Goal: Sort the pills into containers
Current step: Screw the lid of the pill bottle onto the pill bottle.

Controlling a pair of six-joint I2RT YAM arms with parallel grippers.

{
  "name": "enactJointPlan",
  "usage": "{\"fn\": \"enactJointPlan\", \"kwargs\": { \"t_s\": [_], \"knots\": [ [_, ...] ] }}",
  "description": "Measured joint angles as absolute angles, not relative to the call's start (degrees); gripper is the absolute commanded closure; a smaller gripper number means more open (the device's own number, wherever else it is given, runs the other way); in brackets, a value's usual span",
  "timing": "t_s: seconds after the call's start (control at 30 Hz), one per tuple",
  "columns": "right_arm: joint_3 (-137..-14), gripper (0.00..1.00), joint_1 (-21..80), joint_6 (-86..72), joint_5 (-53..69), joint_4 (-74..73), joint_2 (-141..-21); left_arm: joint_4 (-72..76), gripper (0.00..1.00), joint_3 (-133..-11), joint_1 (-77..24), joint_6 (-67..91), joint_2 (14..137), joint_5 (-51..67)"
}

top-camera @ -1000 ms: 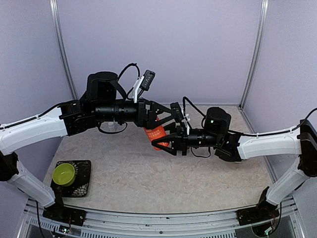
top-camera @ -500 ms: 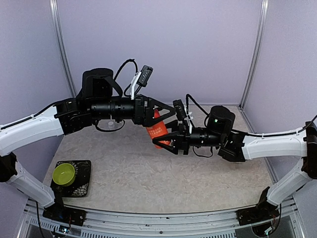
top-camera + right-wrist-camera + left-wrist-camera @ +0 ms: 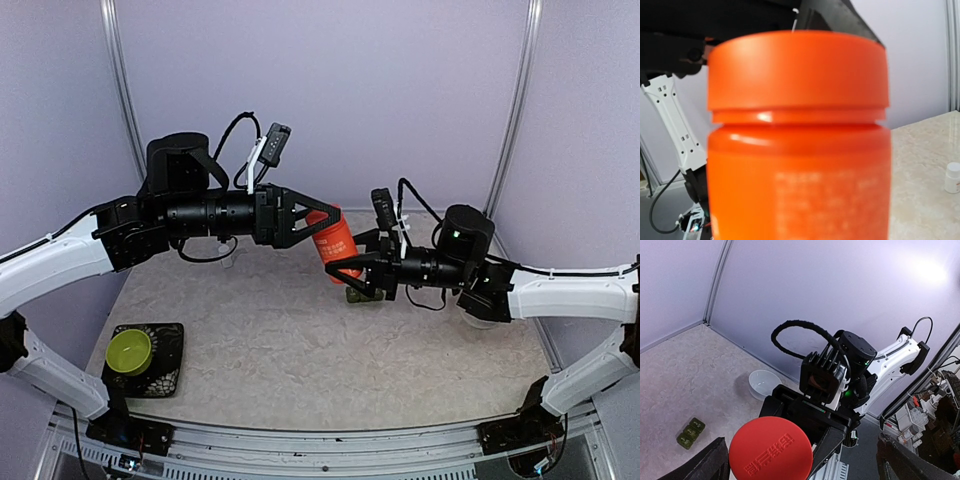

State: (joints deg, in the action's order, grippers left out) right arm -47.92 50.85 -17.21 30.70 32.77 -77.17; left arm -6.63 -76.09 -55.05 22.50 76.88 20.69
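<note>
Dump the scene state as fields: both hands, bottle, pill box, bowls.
left hand: at the cap end of the orange bottle; grip unclear
right hand: closed on the bottle's body, bottle tilted, off the table
pill box: three green cells in a row, on the table; contents too small to tell
white bowl: on the table, by the right arm
lime-green bowl: on the black tray, near-left corner
small white bottle: upright on the table
pills: none made out

Orange bottle (image 3: 798, 150) blurred; containers (image 3: 360, 296) in view.
</note>
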Motion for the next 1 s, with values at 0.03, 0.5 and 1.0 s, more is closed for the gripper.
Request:
{"fn": "enactJointPlan", "kwargs": {
  "t_s": [0.03, 0.5, 1.0],
  "knots": [
    [-47.94, 0.99, 50.83, -17.17, 30.79, 32.80, -77.25, -6.70, 0.01, -76.09, -55.05, 22.52, 76.88, 20.69],
    [-48.34, 0.99, 51.09, -17.45, 32.95, 37.19, -82.56, -7.29, 0.01, -75.77, -54.39, 23.35, 78.22, 19.73],
    [-50.57, 0.99, 54.52, -18.00, 34.54, 39.33, -87.46, -5.54, 0.01, -75.77, -55.18, 23.62, 80.47, 21.98]
  ]
}}
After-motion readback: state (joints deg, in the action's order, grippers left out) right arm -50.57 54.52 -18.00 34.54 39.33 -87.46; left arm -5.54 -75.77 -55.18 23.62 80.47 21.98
